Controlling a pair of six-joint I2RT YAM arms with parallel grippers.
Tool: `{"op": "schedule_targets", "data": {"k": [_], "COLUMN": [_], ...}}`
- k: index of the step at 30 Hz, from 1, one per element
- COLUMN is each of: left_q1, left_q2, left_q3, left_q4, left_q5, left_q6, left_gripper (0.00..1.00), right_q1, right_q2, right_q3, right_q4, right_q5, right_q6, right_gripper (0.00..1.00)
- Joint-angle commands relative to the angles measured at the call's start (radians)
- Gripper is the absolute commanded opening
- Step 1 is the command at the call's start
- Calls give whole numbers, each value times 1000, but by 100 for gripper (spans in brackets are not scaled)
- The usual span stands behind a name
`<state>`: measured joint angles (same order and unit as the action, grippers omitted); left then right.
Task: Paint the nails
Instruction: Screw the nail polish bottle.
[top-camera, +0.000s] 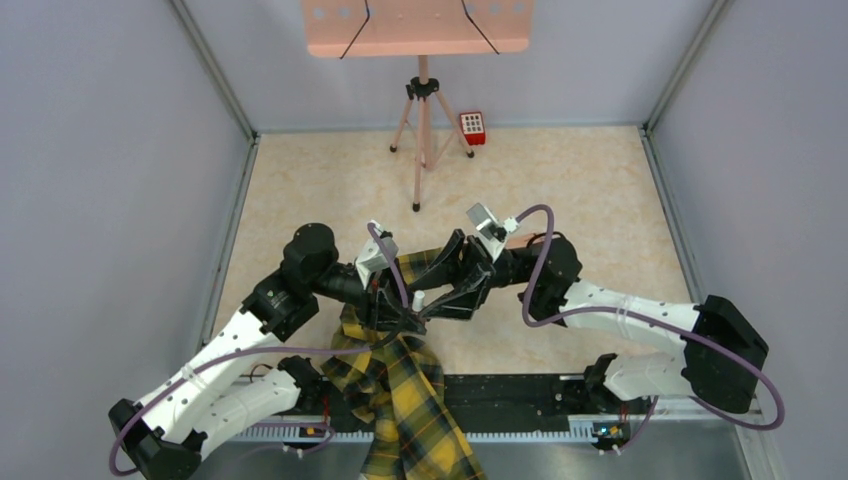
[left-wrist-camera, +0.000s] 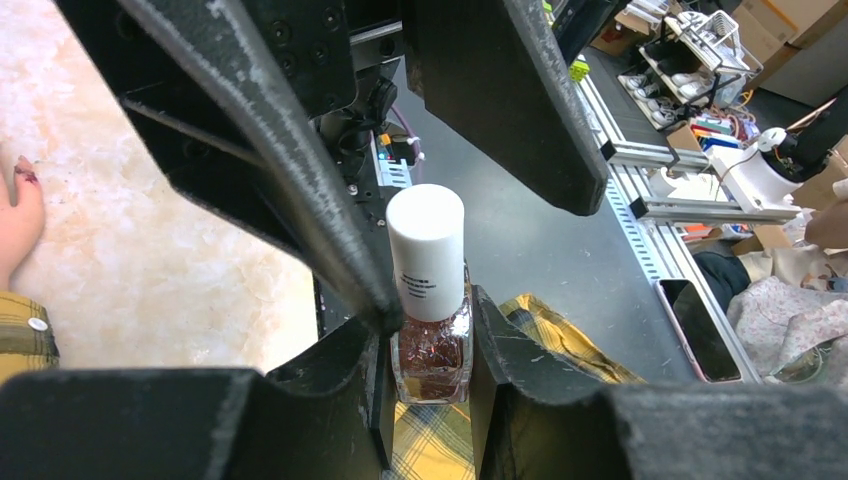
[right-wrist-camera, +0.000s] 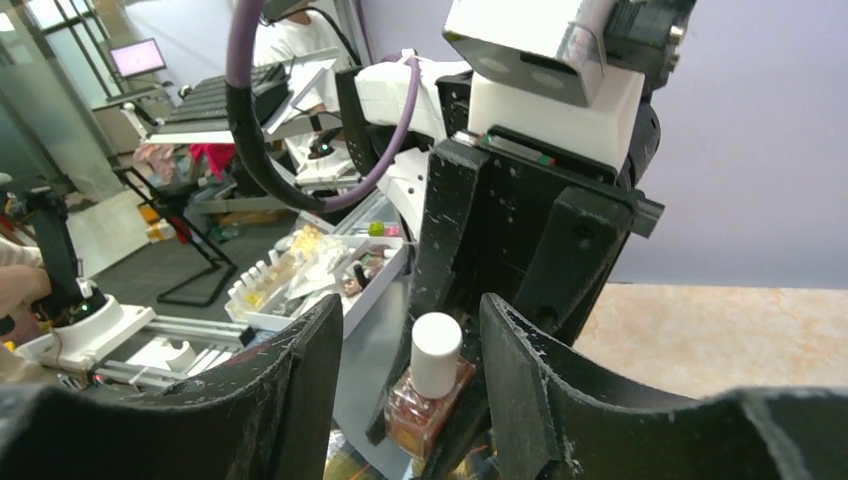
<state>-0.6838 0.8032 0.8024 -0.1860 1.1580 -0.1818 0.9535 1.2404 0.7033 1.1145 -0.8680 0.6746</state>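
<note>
Firmly, left gripper (left-wrist-camera: 428, 335) clamps the polish bottle (left-wrist-camera: 432, 362); right gripper (right-wrist-camera: 410, 335) straddles its white cap (right-wrist-camera: 436, 350), jaws partly open

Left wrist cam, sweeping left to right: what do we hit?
Mannequin hand at the left edge → nail polish bottle with white cap → phone lying on the dark bench. Plaid sleeve skipped: it shows on both sides.

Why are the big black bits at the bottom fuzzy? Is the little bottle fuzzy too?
Left wrist view: the left gripper's fingers sit near the lens and blur; the nail polish bottle is sharp. Right wrist view: the right gripper's fingers blur too. Top view: sharp, evenly lit.
</note>
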Motion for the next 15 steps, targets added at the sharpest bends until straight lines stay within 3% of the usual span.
{"op": "schedule_targets", "data": {"k": [1, 9, 15], "left_q1": [-5, -6, -5], "left_q2": [-13, -15, -18], "left_q3": [26, 31, 32], "left_q4": [14, -1, -14], "left_q5": [-18, -37, -58], "left_q6": [33, 47, 59], "left_gripper": [0, 0, 0], "right_q1": [8, 10, 8], "right_q2": [12, 32, 34], "right_q3": [59, 90, 93], "right_q4": [33, -71, -113], "right_q5": [-28, -42, -45], "right_q6": [31, 19, 4], "right_gripper": [50, 41, 30]}}
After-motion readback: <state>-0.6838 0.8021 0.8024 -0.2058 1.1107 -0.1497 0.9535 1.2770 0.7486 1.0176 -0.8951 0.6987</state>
